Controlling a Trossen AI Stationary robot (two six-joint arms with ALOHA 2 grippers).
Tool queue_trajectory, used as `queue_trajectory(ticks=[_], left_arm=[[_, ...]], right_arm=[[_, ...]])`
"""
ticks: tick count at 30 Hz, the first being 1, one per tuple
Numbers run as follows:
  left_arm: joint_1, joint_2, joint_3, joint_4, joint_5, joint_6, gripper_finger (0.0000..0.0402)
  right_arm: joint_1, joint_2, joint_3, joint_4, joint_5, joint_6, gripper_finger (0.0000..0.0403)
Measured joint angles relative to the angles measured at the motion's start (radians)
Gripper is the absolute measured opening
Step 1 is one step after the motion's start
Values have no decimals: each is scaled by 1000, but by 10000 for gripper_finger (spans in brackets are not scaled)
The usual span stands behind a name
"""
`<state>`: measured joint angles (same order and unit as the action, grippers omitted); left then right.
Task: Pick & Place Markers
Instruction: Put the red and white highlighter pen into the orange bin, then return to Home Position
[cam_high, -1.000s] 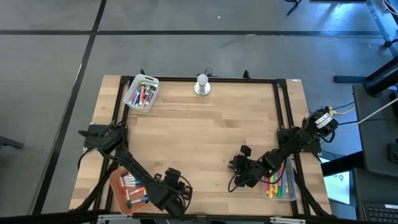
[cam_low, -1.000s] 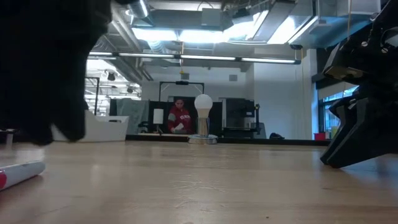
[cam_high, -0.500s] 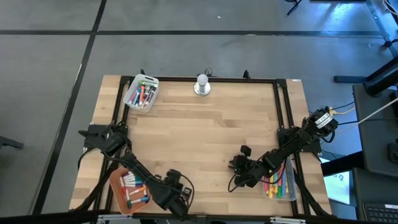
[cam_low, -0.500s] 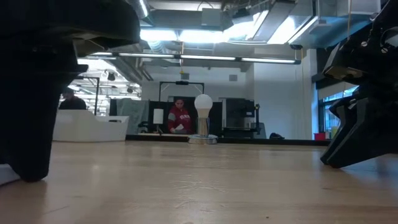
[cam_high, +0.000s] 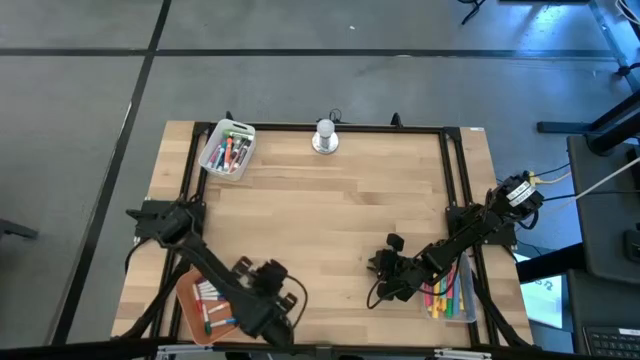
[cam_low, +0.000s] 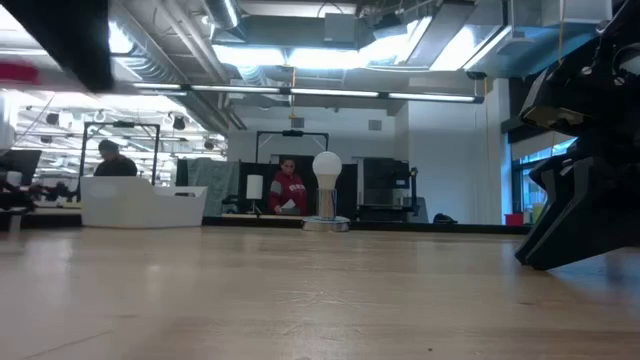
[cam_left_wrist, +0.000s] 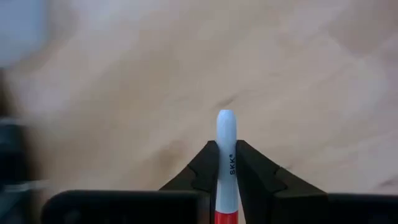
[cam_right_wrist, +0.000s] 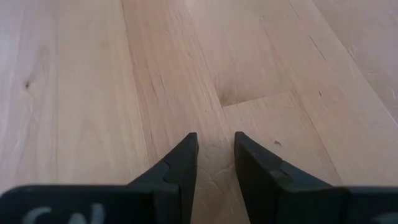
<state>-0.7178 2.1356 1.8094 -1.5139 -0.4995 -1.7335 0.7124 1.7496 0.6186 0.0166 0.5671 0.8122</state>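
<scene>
Clearly the left pincer (cam_left_wrist: 225, 163) is clamped on a white marker (cam_left_wrist: 226, 158) above the bench (cam_high: 330, 215), but that narrow pinch could let it slip.

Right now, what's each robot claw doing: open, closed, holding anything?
Left gripper: closed on a white marker with a red end, above the table.
Right gripper: open, holding nothing, low over the table.

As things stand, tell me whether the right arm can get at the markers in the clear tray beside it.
Probably yes: the right gripper is open and empty, low over bare wood, right beside the clear tray, whose markers lie uncovered.
</scene>
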Motion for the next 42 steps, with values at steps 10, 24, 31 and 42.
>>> queue_trajectory(ticks=[10, 24, 31, 42], left_arm=[[-152, -53, 48, -64, 69, 200, 42], [-367, -58, -158, -57, 128, 159, 51], [-375, -58, -287, -56, 398, -194, 73], [-350, -138, -296, -57, 92, -167, 106]], right_arm=[[0, 0, 0, 3, 2, 13, 107], [0, 1, -1, 14, 6, 16, 107], [0, 1, -1, 16, 13, -5, 107], [-9, -1, 0, 44, 30, -110, 105]])
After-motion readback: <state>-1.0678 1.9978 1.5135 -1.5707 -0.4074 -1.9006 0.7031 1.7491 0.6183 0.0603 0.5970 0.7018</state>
